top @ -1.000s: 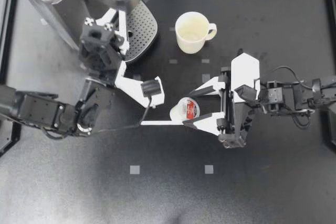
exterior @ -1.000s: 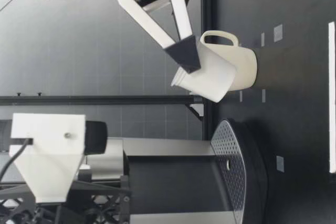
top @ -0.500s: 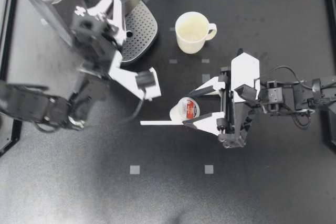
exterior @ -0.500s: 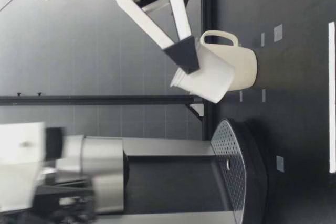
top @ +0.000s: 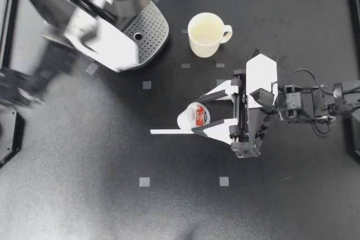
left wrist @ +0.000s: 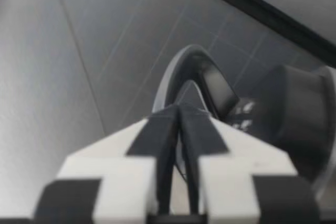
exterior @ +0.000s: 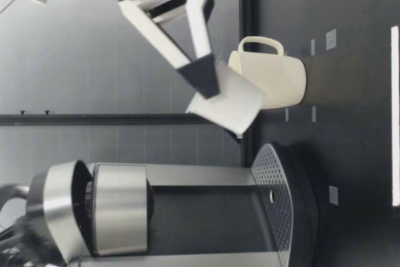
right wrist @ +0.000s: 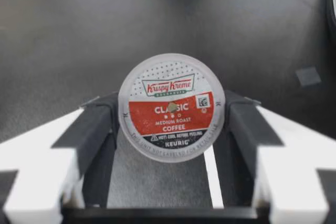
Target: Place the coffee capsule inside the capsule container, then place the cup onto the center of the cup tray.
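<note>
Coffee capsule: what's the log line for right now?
right gripper: shut on coffee capsule, held above table | cup: upright on table

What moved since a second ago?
My left gripper moved from high above the cup tray up to the top of the coffee machine, whose lid now tips open. My right gripper lifted the coffee capsule a little higher, still shut on it. The cup stayed put.

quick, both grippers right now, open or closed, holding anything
left gripper: closed, nothing visibly held
right gripper: closed on the coffee capsule
</note>
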